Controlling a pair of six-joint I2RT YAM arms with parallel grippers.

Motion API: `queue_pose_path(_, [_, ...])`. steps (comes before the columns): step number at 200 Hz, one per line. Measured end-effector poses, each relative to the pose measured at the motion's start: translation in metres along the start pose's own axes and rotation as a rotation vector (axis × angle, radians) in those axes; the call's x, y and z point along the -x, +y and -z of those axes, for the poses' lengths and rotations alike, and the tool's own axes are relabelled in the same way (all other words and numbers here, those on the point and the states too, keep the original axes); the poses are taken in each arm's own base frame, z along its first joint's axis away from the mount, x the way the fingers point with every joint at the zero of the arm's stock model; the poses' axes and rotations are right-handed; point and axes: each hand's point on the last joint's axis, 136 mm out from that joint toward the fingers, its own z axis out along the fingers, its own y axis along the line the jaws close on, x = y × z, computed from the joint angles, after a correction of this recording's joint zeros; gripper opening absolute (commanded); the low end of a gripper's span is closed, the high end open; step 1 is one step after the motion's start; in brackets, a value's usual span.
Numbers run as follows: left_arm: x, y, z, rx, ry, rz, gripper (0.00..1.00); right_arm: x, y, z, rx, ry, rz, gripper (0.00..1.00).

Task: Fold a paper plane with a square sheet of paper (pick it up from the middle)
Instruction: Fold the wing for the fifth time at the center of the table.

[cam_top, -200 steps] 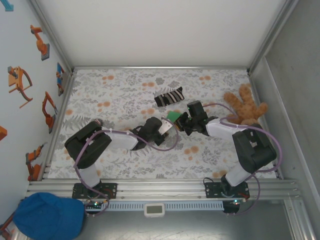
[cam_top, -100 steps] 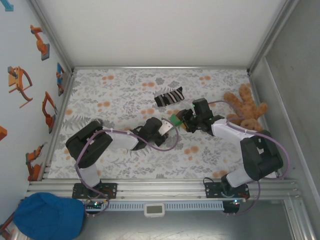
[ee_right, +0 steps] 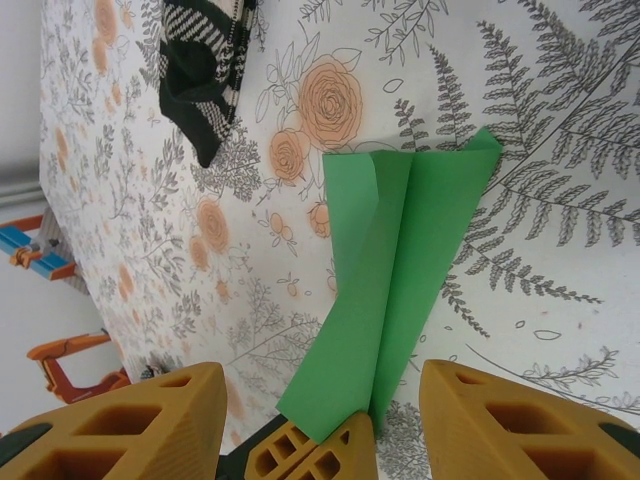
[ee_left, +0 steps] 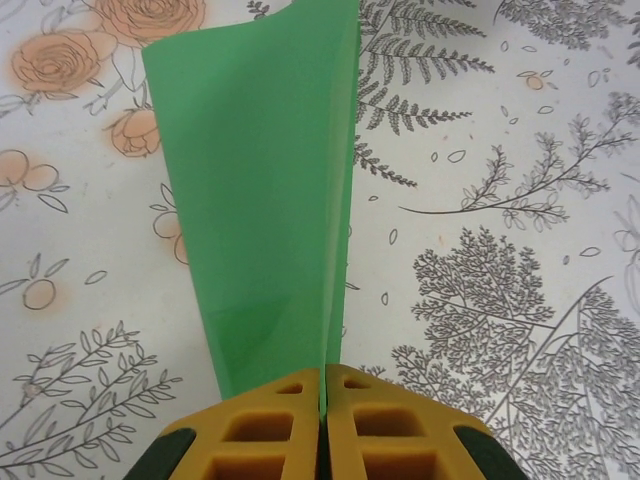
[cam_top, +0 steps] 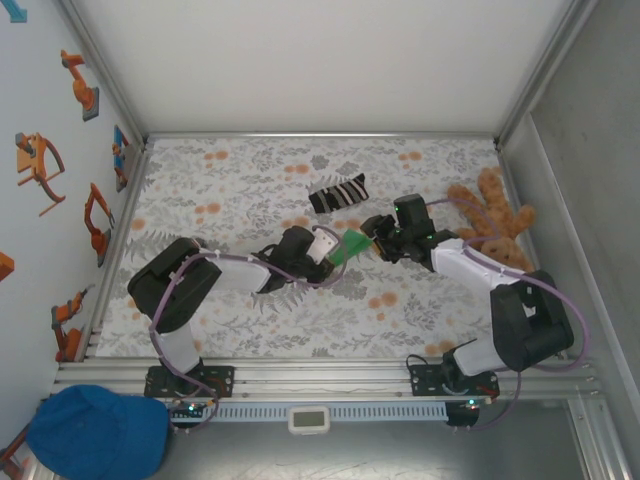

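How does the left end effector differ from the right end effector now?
The left end effector is shut on the green paper; the right end effector is open and holds nothing. The left fingers press together at the paper's narrow end; the right fingers stand wide apart, one on each side of it. Both have yellow fingers.

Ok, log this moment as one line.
left end effector: shut on folded bright green paper sheet | right end effector: open, not gripping | black-and-white striped sock: untouched
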Motion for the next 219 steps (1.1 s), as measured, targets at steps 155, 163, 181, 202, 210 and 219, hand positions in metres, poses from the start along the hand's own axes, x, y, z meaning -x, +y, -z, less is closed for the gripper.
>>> queue_pose_path(155, [0.003,-0.007,-0.011,-0.144,0.115,0.227,0.07,0.002,-0.018,0.002,-0.052,-0.015,0.086,0.48])
queue_pose_path(163, [0.005,-0.007,-0.01,-0.144,0.124,0.247,0.07,0.003,-0.018,0.002,-0.053,-0.016,0.105,0.48])
queue_pose_path(181, [0.01,-0.008,-0.011,-0.154,0.14,0.291,0.07,0.003,-0.018,0.002,-0.053,-0.017,0.151,0.47])
queue_pose_path(202, [0.012,-0.011,-0.013,-0.173,0.165,0.349,0.07,0.002,-0.02,-0.002,-0.055,-0.003,0.201,0.46])
queue_pose_path(210, [0.011,-0.012,-0.014,-0.181,0.175,0.372,0.07,0.002,-0.021,-0.006,-0.055,0.006,0.216,0.46])
queue_pose_path(219, [0.009,-0.013,-0.015,-0.191,0.187,0.396,0.07,0.001,-0.024,-0.01,-0.058,0.019,0.229,0.46])
